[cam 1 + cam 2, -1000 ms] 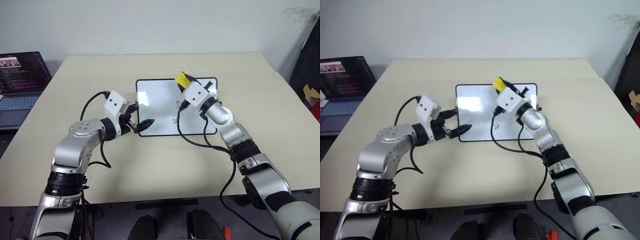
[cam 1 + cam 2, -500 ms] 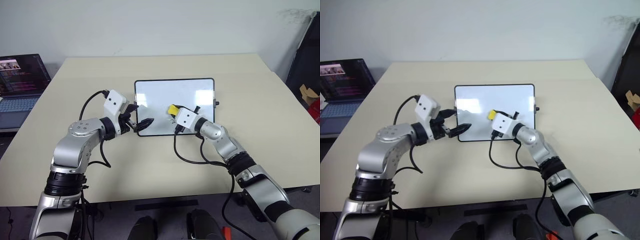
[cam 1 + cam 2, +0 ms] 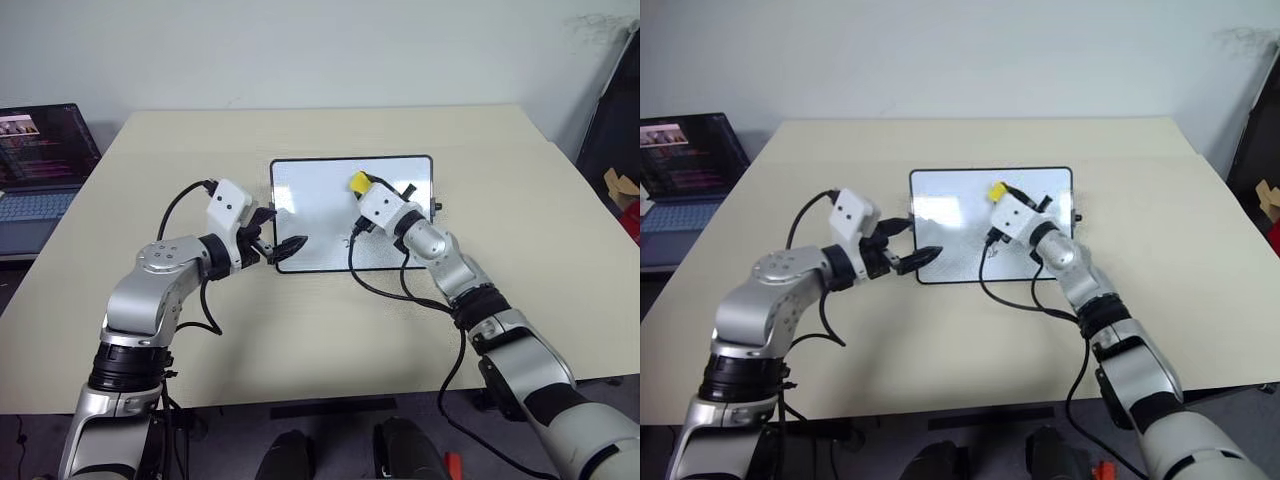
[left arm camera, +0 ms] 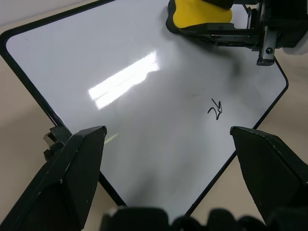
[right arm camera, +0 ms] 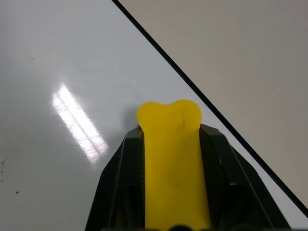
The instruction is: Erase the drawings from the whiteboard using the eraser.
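Observation:
The whiteboard point(image 3: 310, 190) lies flat in the middle of the table. My right gripper point(image 3: 362, 186) is shut on the yellow eraser point(image 3: 358, 181) and presses it against the board's far middle part; the eraser point(image 5: 172, 154) fills the space between the fingers. One of the drawings point(image 4: 216, 109), a small black scribble, sits on the board nearer to me than the eraser point(image 4: 201, 11); my right arm's cable runs close by this spot in the eye views. My left gripper point(image 3: 286, 231) is open, its fingers spread over the board's near left corner.
An open laptop point(image 3: 40, 150) sits past the table's left edge. A black cable point(image 3: 385, 290) loops from my right wrist onto the table just in front of the board. A cardboard box point(image 3: 622, 187) and dark gear stand at the right, beyond the table.
My right gripper carried the eraser from the board's far edge down toward me, then back up toward the far edge. A scribble it passed over is gone. The left arm stayed put.

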